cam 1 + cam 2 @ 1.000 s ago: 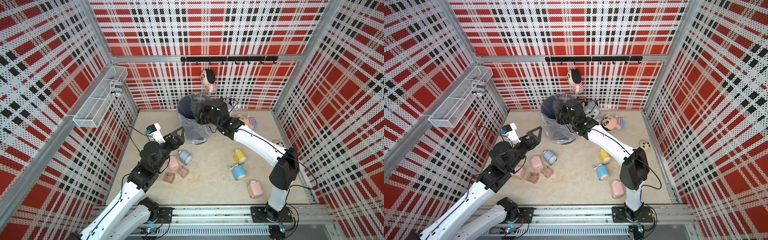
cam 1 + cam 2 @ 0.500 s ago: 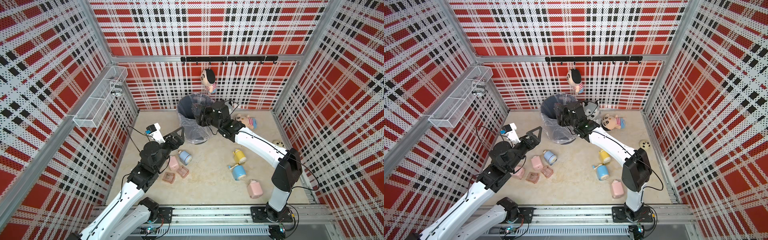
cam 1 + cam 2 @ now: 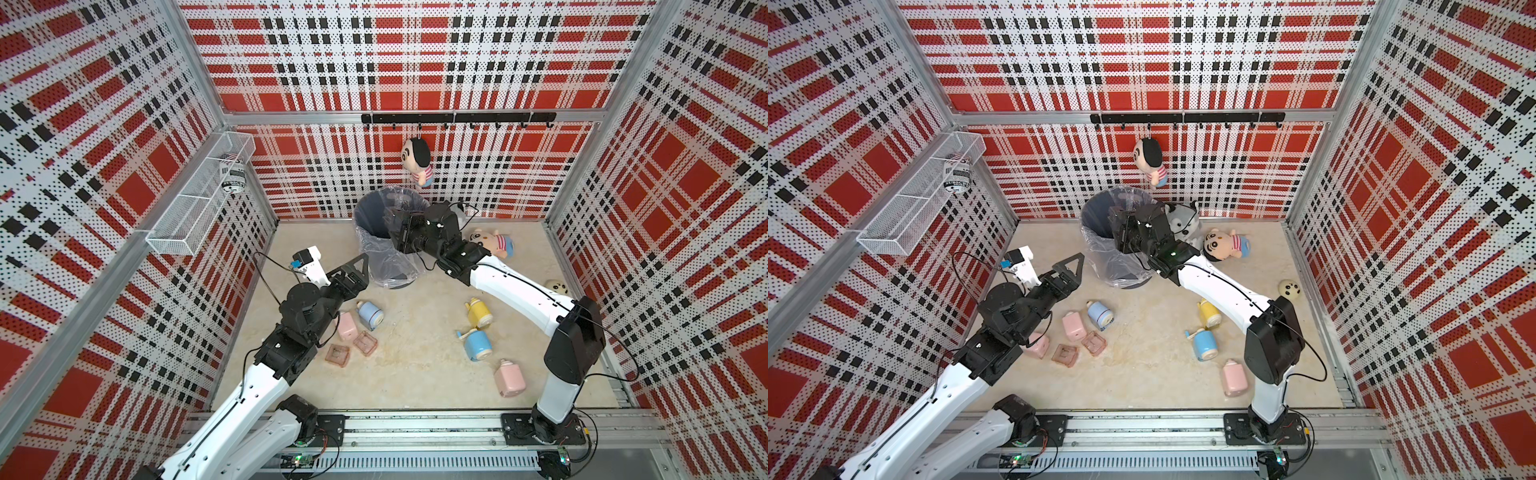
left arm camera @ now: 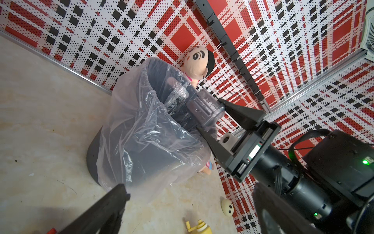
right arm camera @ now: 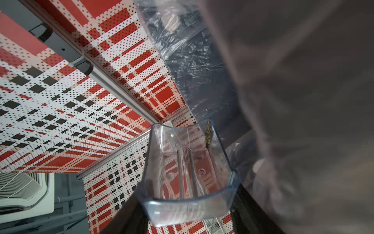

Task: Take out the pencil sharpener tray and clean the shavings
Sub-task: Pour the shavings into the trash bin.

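A clear bluish sharpener tray [image 5: 188, 174] is tipped over the open mouth of the dark bin [image 3: 371, 206], which is lined with a plastic bag. My right gripper [image 5: 188, 210] is shut on the tray's front end. A small clump of shavings [image 5: 208, 133] clings to one inner wall of the tray. From the left wrist, the tray [image 4: 204, 109] sticks out past the bin's rim. My left gripper [image 3: 353, 270] hangs open and empty beside the bin, above a blue sharpener [image 3: 371, 316] and a pink sharpener [image 3: 347, 326].
Two pink trays [image 3: 337, 355] [image 3: 365, 343] lie loose on the table. Yellow [image 3: 480, 313], blue [image 3: 476, 345] and pink [image 3: 509, 378] sharpeners lie under the right arm. Plush dolls [image 3: 494, 243] lie beside the bin. A wire basket [image 3: 199, 199] hangs on the left wall.
My right wrist has shifted and turned slightly over the bin with the tray still in its grip. The left arm has not moved.
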